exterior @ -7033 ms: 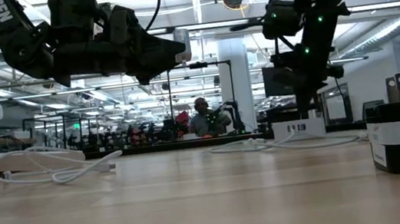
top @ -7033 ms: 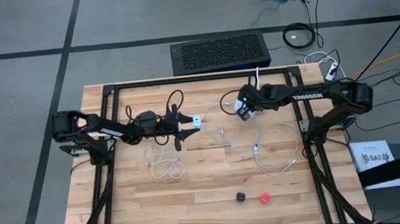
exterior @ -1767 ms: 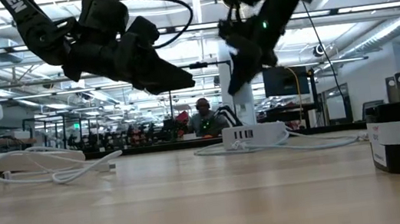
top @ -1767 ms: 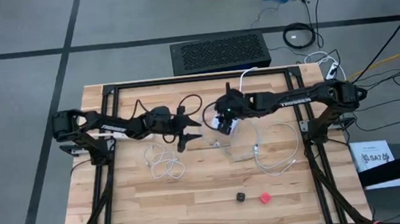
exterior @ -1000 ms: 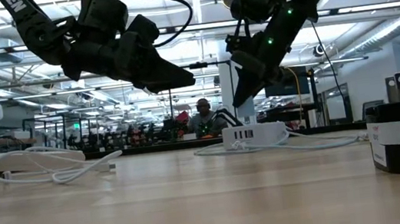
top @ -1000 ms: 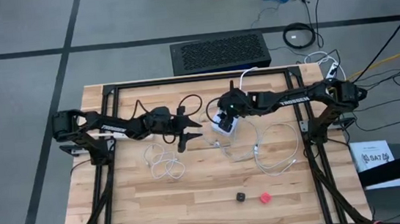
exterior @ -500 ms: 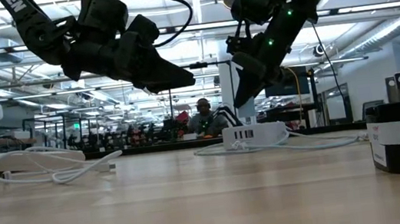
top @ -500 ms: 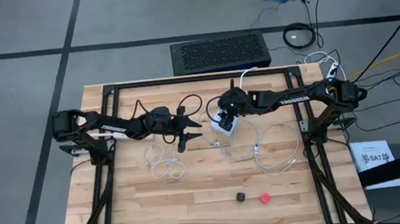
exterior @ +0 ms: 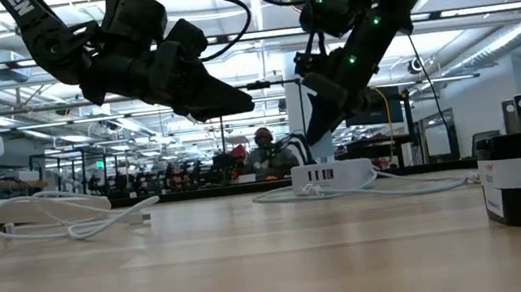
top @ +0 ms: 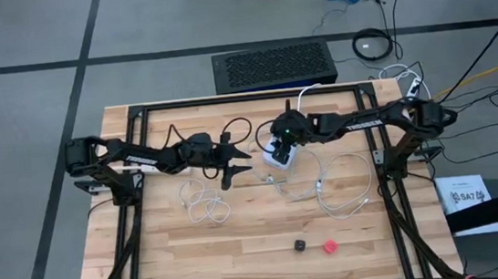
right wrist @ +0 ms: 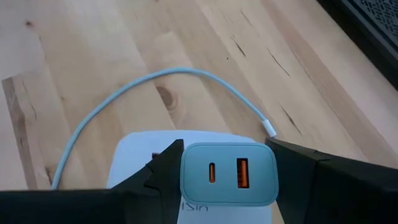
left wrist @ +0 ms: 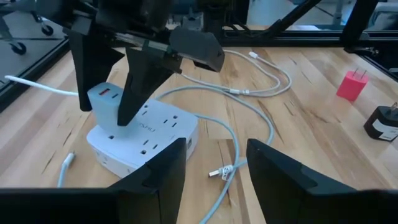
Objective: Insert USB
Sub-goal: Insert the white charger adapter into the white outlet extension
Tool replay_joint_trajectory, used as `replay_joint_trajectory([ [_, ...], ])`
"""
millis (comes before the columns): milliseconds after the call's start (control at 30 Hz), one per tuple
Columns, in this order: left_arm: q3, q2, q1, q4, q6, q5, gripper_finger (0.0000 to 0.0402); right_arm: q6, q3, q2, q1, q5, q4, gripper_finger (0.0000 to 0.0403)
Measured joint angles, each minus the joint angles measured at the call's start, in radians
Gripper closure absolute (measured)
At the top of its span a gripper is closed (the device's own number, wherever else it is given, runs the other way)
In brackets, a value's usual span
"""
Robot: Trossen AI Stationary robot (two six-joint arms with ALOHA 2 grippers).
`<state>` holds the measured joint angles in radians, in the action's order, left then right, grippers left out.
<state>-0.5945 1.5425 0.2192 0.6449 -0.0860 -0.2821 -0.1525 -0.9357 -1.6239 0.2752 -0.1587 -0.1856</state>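
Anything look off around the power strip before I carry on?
Nothing stands out. The right gripper holds the pale blue USB charger block upright on the white power strip, which lies flat. The left gripper waits open beside it.

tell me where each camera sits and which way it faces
High: overhead, straight down on the table; both arms.
Low: tabletop height, level across; arms hang above the power strip.
Left wrist: past open left pincer to the strip.
Right wrist: right pincer gripping the charger.
Shared: both wrist views show charger and strip.
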Motion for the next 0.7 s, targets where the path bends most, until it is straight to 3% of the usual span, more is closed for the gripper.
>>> replay_joint_trajectory([
  [700, 0.000, 0.000, 0.000, -0.028, 0.000, 0.000, 0.0228, 0.004, -0.004, -0.062, 0.005, 0.002, 0.005, 0.0241],
])
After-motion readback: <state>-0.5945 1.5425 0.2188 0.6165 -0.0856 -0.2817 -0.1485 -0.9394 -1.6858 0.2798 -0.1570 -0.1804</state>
